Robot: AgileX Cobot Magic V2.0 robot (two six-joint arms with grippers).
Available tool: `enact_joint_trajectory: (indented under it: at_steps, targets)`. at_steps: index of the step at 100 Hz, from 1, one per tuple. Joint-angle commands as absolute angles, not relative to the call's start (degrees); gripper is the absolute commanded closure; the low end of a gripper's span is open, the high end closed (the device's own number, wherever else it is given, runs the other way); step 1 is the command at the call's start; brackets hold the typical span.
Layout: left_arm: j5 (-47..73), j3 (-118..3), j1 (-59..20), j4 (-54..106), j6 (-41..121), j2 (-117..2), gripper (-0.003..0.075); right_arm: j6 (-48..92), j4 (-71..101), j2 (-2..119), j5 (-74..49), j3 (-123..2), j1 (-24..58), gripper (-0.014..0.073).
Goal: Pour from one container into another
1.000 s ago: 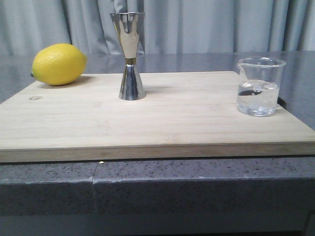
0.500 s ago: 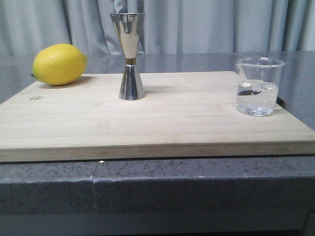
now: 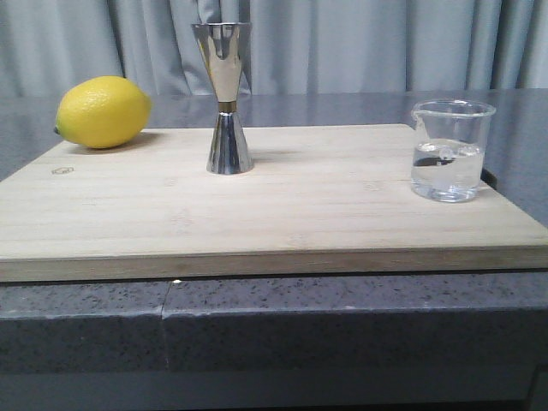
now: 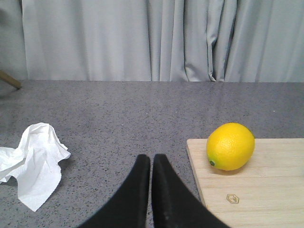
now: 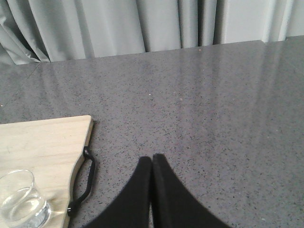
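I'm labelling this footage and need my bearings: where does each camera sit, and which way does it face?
Front view: low before the cutting board, facing forward at lemon, jigger and beaker; no robot part shows.
Left wrist view: on the left arm, off the board's left end, over the shut left gripper; a crumpled tissue lies on the counter.
Right wrist view: on the right arm, off the board's right end, over the shut right gripper.
Shared: the lemon in front and left wrist views; the beaker in front and right wrist views.

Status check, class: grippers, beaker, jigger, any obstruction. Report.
Left gripper shut, empty. Right gripper shut, empty. Beaker upright, holding liquid; jigger upright. Nothing between them.
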State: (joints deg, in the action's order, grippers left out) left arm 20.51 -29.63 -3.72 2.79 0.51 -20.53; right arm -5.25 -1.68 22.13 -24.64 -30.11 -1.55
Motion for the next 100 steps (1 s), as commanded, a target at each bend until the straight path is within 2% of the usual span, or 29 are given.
enact_joint_trajectory:
  at_steps: [1,12,20,28,29,30,35,42,49,100]
  targets:
    - [16.15,-31.61,-4.19,3.38,0.0,-21.48,0.0739,-4.62,-2.25,22.98,-20.67,-32.17,-1.53,0.0663]
    - [16.04,-31.61,-4.19,3.38,0.0,-21.48,0.0738,-4.72,-2.25,22.98,-20.55,-32.17,-1.53,0.062]
    - [16.04,-31.61,-3.92,3.16,0.0,-21.48,0.0685,-4.72,-2.34,22.98,-19.72,-32.17,-1.53,0.0464]
    - [16.15,-31.61,-3.92,3.03,0.0,-21.48,0.0525,-4.72,-2.85,22.98,-19.49,-32.17,-1.53,0.0228]
    - [16.15,-31.61,-3.92,3.03,0.0,-21.48,0.0507,-4.72,-2.86,22.98,-19.49,-32.17,-1.53,0.0228]
    - [16.04,-31.61,-3.92,2.87,0.0,-21.48,0.0472,-4.72,-3.06,22.98,-19.49,-32.17,-1.53,0.0172]
    - [15.92,-31.61,-3.92,2.39,0.0,-21.48,0.0349,-4.72,-3.19,22.98,-19.49,-32.17,-1.53,0.0064]
    - [15.92,-31.61,-3.92,2.14,0.0,-21.48,0.0206,-4.72,-3.19,22.98,-19.49,-32.17,-1.53,-0.0019]
    - [15.92,-31.61,-3.92,2.14,0.0,-21.48,0.0148,-4.72,-3.19,22.98,-19.49,-32.17,-1.53,-0.0034]
    - [14.2,-31.61,-3.92,4.31,0.0,-21.48,0.0156,-4.72,-4.29,22.98,-16.86,-32.17,-1.53,-0.0034]
